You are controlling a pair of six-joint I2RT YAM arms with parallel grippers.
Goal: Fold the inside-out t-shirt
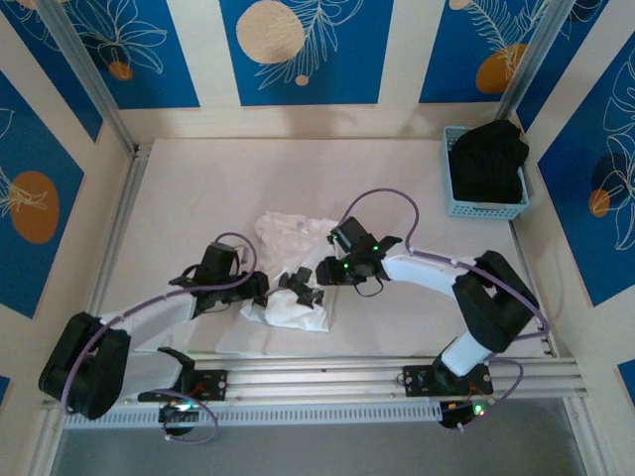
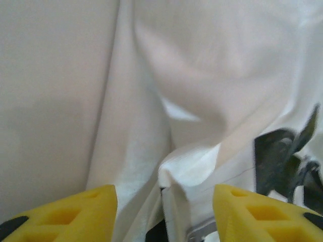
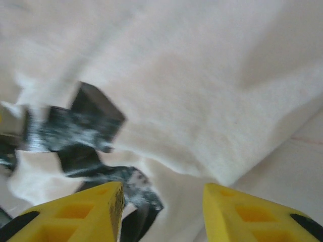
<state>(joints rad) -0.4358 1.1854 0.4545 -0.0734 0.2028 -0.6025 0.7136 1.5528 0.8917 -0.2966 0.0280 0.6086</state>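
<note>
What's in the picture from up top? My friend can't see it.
A crumpled white t-shirt lies in the middle of the table, with the left gripper and right gripper nearly meeting over it, arms reaching in from both sides. A blue basket holding a black garment sits at the far right corner.

The t-shirt (image 1: 288, 233) is white with a black print, on the pale cream desk (image 1: 198, 188). At upper right, a black garment (image 1: 486, 159) sits in a light blue basket (image 1: 486, 210). My left end effector (image 2: 164, 204) and right end effector (image 3: 162, 204) have yellow fingers.
</note>
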